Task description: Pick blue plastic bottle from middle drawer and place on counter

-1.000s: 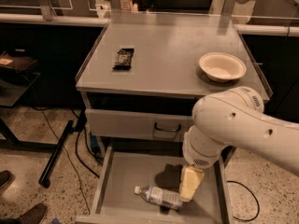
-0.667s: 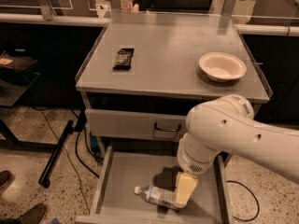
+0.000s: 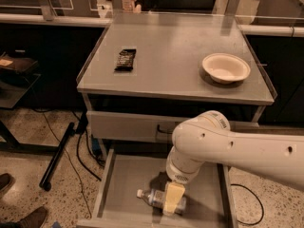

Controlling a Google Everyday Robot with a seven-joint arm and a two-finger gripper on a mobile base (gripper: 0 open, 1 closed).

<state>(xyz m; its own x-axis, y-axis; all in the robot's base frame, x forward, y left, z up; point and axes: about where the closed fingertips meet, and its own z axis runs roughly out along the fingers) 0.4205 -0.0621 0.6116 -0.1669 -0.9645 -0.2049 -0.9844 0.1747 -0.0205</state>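
Note:
The blue plastic bottle [image 3: 151, 197] lies on its side on the floor of the open middle drawer [image 3: 126, 179], white cap to the left. My gripper [image 3: 172, 202] reaches down into the drawer from the right on a white arm and sits right over the bottle's right half, hiding it. The counter [image 3: 171, 56] is the grey cabinet top above the drawer.
A cream bowl [image 3: 225, 67] stands at the counter's right. A dark snack bar [image 3: 126, 59] lies at the counter's left. A closed drawer front with a dark handle [image 3: 161, 128] sits above the open drawer. Cables and a black stand leg [image 3: 57, 156] lie on the floor at left.
My arm has moved left and lower into the drawer. The gripper has come down onto the bottle's right half. The bottle has not moved.

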